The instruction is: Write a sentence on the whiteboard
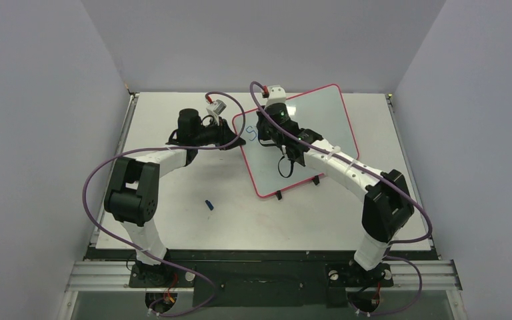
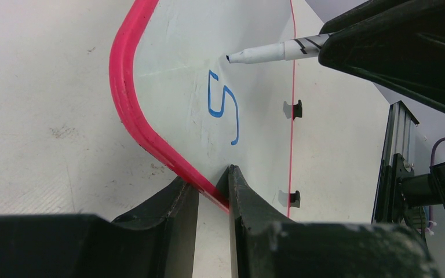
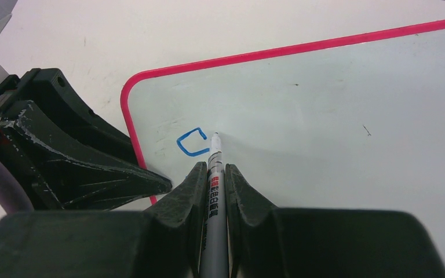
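The whiteboard (image 1: 320,120), with a red-pink rim, lies tilted on the table. Of the sentence, only a blue "S" (image 1: 251,133) shows, near the board's left corner. My left gripper (image 1: 230,140) is shut on the board's rim (image 2: 128,104), which passes between its fingers (image 2: 237,191). My right gripper (image 3: 214,167) is shut on a grey marker (image 3: 214,191). The marker's tip sits just beside the "S" (image 3: 192,142). I cannot tell whether the tip touches the board. The marker (image 2: 269,53) and the "S" (image 2: 223,107) also show in the left wrist view.
A small blue cap (image 1: 209,205) lies on the table left of the board's near corner. Black clips (image 1: 278,195) sit on the board's near edge. Grey walls enclose the table on three sides.
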{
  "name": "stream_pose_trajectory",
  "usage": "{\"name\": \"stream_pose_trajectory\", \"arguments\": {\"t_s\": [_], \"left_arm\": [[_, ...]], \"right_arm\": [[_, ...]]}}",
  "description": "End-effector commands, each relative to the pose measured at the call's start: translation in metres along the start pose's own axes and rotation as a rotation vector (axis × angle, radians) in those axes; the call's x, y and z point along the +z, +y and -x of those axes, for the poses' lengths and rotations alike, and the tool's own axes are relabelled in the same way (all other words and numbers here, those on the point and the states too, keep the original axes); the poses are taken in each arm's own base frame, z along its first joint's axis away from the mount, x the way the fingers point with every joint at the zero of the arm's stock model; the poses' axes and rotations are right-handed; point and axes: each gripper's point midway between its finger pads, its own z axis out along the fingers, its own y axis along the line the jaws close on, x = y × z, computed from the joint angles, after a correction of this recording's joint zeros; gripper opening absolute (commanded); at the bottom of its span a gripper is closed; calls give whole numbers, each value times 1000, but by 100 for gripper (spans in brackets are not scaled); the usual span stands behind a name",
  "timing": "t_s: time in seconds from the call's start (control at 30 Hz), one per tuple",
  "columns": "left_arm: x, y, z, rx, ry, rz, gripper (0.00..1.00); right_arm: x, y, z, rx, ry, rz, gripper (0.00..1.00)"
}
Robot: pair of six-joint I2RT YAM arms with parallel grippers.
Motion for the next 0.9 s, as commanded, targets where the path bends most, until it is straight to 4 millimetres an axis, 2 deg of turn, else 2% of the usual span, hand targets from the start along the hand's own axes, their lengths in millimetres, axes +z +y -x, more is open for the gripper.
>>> {"name": "stream_pose_trajectory", "arguments": {"t_s": [0.0,0.33,0.67,0.87], "left_arm": [[5,0,2,159,6,4,0],[4,0,2,161,7,5,0],[4,1,1,162,8,6,0],[4,1,1,162,9,6,0]], "right_arm": [[1,13,24,29,-64,25,0],[7,-3,12,29,-40,-13,0],[5,-26,19,43,-51,-62,0],[3,-24,24,41,-55,-56,0]]}}
